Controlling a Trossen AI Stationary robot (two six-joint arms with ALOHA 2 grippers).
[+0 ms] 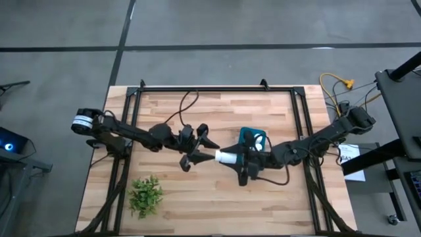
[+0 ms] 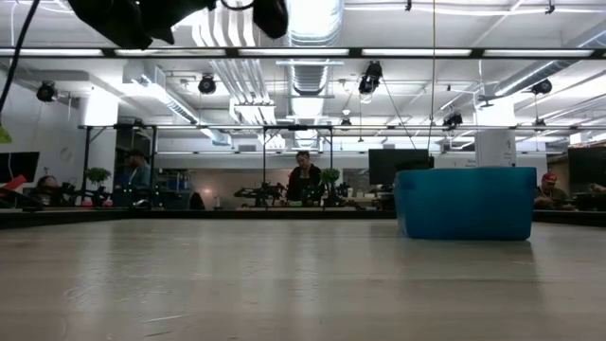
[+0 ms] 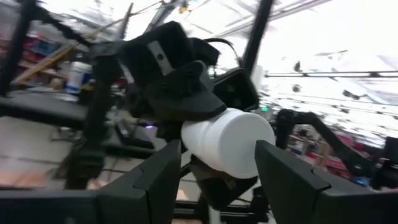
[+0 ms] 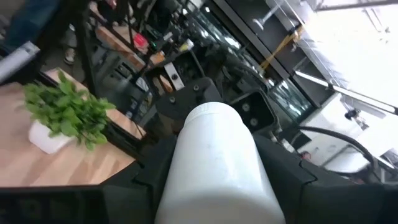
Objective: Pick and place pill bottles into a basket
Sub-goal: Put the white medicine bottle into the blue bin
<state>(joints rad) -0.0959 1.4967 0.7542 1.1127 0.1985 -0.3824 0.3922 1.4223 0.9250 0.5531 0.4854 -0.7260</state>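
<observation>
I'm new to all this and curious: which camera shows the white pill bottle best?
The right wrist view: the pill bottle fills it, gripped by the right gripper. The left wrist view shows its far end; the high view shows it tiny; the low view misses it.
</observation>
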